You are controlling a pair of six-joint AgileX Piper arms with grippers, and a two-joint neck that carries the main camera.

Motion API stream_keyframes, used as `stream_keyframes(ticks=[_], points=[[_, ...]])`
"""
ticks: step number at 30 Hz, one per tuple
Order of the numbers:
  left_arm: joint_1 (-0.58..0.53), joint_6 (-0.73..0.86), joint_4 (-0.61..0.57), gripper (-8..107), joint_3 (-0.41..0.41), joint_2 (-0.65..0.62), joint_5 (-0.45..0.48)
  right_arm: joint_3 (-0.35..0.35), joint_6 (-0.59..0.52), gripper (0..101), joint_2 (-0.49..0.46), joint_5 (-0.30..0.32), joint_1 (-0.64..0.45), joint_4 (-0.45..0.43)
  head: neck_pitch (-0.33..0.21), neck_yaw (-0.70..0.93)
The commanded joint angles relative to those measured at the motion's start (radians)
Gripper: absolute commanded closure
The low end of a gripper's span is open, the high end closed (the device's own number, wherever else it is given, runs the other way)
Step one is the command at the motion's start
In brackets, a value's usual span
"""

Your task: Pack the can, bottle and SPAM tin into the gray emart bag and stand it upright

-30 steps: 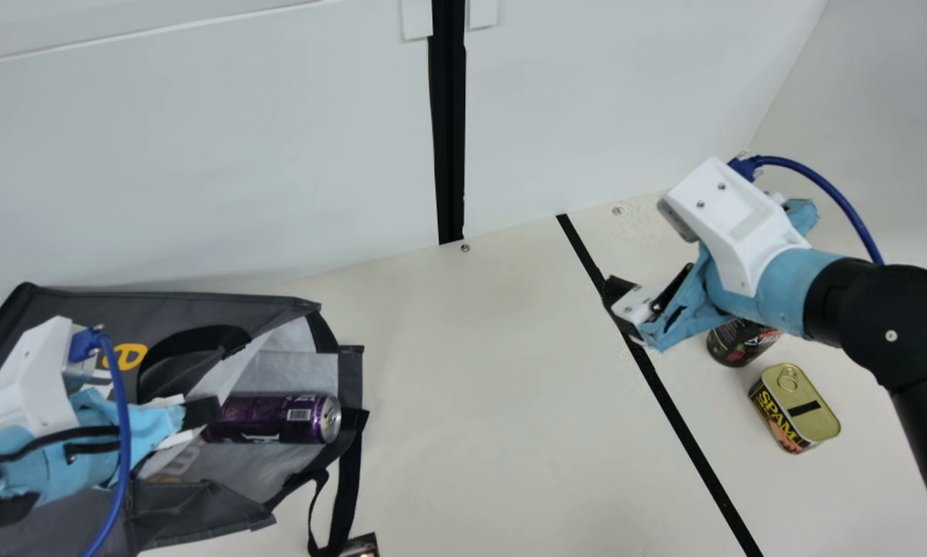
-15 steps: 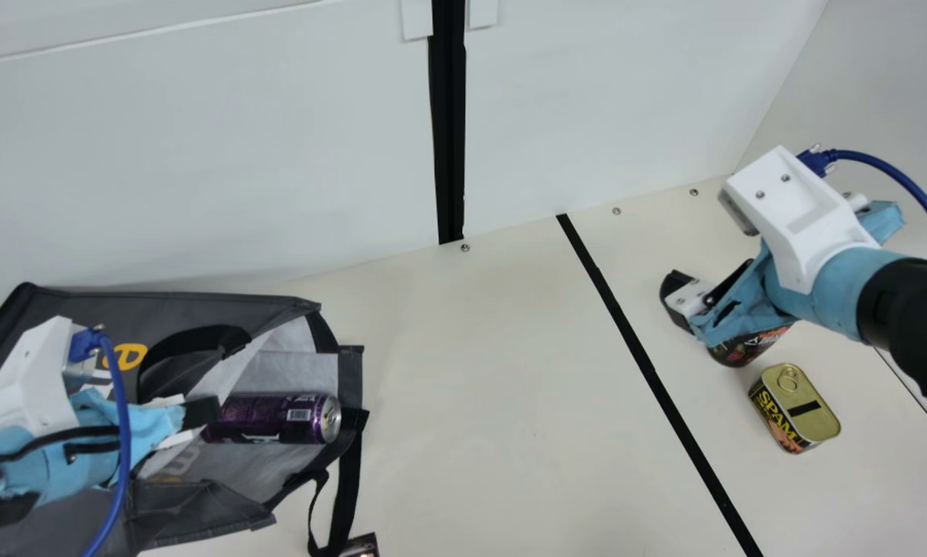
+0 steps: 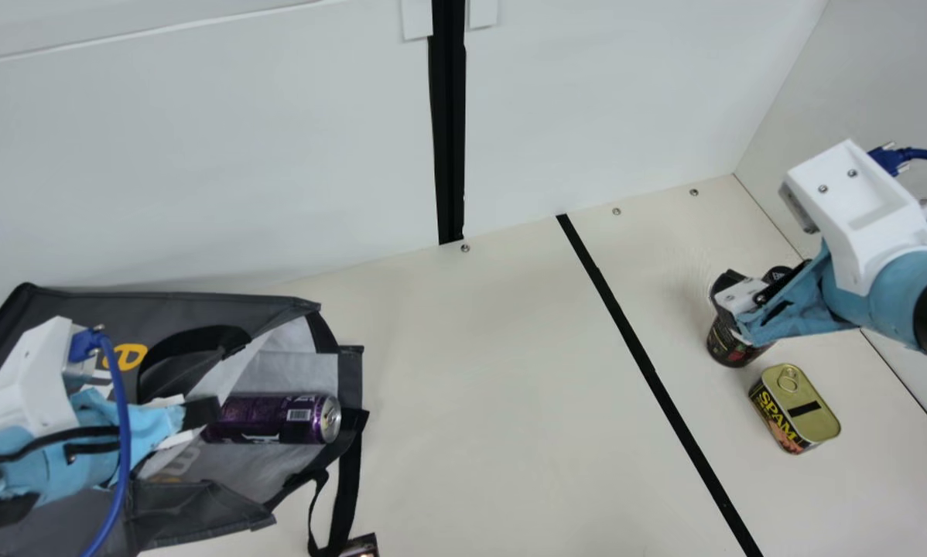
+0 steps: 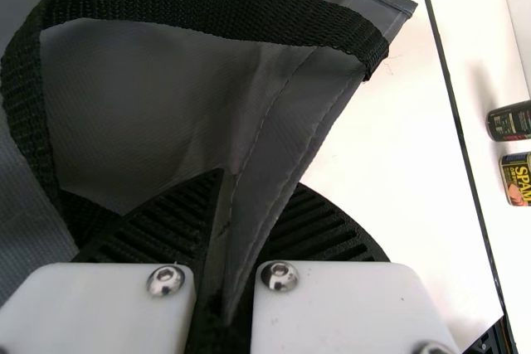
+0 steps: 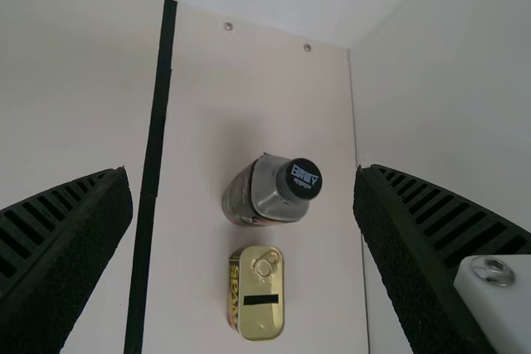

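Note:
The gray bag (image 3: 224, 309) lies on its side at the left, mouth facing right, and the purple can (image 3: 274, 418) rests in its opening. My left gripper (image 3: 200, 412) is shut on the bag's edge; in the left wrist view the gripper (image 4: 224, 263) pinches the gray fabric (image 4: 282, 163). At the right, my right gripper (image 3: 730, 298) is above the dark bottle (image 3: 730, 344), hiding part of it. The right wrist view has the gripper (image 5: 245, 254) wide open, with the upright bottle (image 5: 270, 191) and the SPAM tin (image 5: 260, 292) beyond its fingers, untouched.
A black strip (image 3: 649, 371) runs along the cream table (image 3: 494, 387) between bag and tin. White walls stand behind and at the right (image 3: 881, 93). A bag strap (image 3: 347, 480) and a small dark object (image 3: 361, 546) are near the front edge.
My right arm has moved rightward, bringing its gripper from beside the black strip to over the bottle. The left gripper, bag, can and tin have kept still.

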Motion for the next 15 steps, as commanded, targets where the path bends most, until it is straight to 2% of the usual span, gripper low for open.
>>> stream_keyframes(ticks=[1,15], points=[[0.0,0.0,0.0,107,0.0,0.0,0.0,-0.008,0.018,6,-0.003,0.014,-0.006,-0.008,-0.023,-0.002],[0.0,0.0,0.0,107,0.0,0.0,0.0,-0.074,0.133,6,-0.024,0.143,-0.042,-0.037,-0.023,-0.002]])
